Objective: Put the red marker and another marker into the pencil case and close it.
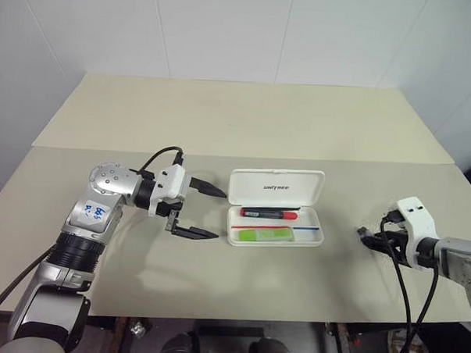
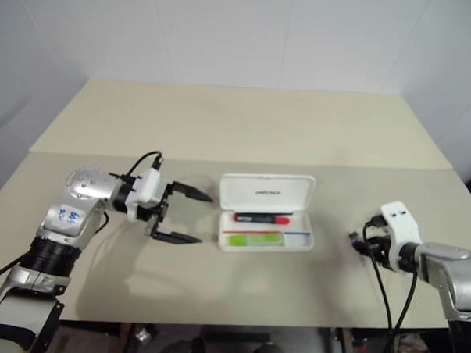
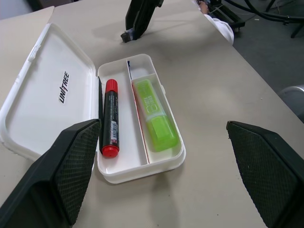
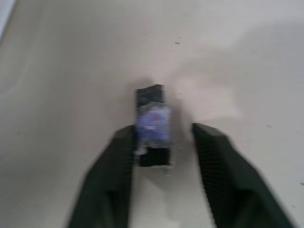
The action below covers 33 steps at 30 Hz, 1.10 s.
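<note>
Black left gripper fingers point(image 3: 71, 166) stand wide beside the open flat white plastic pencil case point(image 3: 57, 85). It holds the slim black red-capped marker point(image 3: 110, 118) and thick lime-green highlighter point(image 3: 156, 114); the right gripper point(image 4: 164, 156) narrowly straddles a small dark block point(image 4: 152, 124).

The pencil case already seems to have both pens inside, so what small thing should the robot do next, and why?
Probably tip the lid shut. The red marker and green highlighter already lie inside the pencil case, whose lid still lies open, and the left fingers wait open right beside it.
</note>
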Motion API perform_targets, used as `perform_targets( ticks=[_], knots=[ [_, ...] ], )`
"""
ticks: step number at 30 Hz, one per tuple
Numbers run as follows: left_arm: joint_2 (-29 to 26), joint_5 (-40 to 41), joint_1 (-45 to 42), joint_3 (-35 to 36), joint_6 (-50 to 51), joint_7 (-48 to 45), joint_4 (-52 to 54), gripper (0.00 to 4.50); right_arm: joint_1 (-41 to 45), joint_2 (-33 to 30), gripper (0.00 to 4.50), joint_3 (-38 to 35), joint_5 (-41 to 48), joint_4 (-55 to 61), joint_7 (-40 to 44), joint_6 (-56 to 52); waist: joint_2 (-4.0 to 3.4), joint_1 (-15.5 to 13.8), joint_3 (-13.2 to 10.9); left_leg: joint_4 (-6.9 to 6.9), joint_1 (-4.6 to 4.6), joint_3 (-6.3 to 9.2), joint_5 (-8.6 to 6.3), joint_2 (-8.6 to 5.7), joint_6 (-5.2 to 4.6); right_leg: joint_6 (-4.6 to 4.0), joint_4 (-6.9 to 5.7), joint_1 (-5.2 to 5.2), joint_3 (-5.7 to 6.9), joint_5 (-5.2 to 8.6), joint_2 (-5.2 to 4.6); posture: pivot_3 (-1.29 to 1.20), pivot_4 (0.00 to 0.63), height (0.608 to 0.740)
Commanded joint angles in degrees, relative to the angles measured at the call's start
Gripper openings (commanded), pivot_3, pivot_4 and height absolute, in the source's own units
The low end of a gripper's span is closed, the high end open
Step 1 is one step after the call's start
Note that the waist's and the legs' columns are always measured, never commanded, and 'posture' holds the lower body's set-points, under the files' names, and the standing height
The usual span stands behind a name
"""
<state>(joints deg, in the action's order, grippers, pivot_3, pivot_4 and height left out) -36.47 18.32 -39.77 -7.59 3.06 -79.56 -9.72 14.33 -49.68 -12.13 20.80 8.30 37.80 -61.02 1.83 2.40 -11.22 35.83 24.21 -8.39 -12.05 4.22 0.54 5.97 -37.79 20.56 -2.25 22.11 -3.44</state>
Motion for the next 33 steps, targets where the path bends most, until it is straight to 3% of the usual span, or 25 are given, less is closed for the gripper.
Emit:
perform_targets(
  ticks=[1,6,14,20,26,33],
  knots=[
    [-0.6,0.5,0.2,1.5,0.0,0.5,1.8,4.5,-0.5,-1.2,0.47,0.1,-0.8,-0.4,-0.5,0.3,0.0,0.0,0.0,0.05,0.0,0.0,-0.04,-0.01,-0.07,0.02,0.0,-0.03,0.0,-0.01,-0.01,0.0,0.15,0.74],
    [-0.6,0.5,0.4,1.4,-0.1,0.9,1.9,4.5,0.4,-5.6,0.35,2.5,-3.4,-2.4,2.7,7.6,0.0,-0.1,0.0,0.1,0.02,-0.02,-0.22,-0.14,-0.4,0.08,0.01,-0.05,-0.01,-0.05,-0.11,0.0,0.15,0.74],
    [-1.0,0.6,1.0,1.7,-0.1,1.1,2.2,4.5,9.9,-12.9,0.35,12.4,-7.5,-10.3,21.8,29.6,-0.02,0.3,0.0,0.07,0.04,-0.11,-0.28,-0.07,-0.43,0.1,0.1,0.04,-0.08,-0.04,-0.07,0.0,0.15,0.74],
    [-1.3,0.7,1.3,1.9,0.4,1.4,2.9,4.5,17.2,-9.7,0.35,18.3,-7.8,-13.3,33.1,39.1,-0.04,0.8,0.0,0.1,0.04,-0.13,-0.22,-0.03,-0.24,0.11,0.1,0.04,-0.1,-0.02,0.03,0.0,0.15,0.74],
    [-1.8,0.9,2.1,2.3,1.4,2.1,4.6,4.5,24.2,-3.8,0.35,24.5,-11.5,-16.9,36.8,41.7,-0.04,1.0,0.0,0.2,0.04,-0.15,-0.23,-0.02,-0.21,0.12,0.04,0.03,-0.13,-0.02,-0.06,0.0,0.15,0.74],
    [-2.8,1.3,4.2,3.1,3.1,3.1,7.7,4.5,24.8,-1.5,0.35,26.8,-12.9,-17.9,40.3,43.5,-0.05,0.6,0.0,0.18,0.06,-0.12,-0.26,0.03,-0.13,0.04,0.05,0.04,-0.07,0.02,-0.09,0.0,0.15,0.74]
  ],
)
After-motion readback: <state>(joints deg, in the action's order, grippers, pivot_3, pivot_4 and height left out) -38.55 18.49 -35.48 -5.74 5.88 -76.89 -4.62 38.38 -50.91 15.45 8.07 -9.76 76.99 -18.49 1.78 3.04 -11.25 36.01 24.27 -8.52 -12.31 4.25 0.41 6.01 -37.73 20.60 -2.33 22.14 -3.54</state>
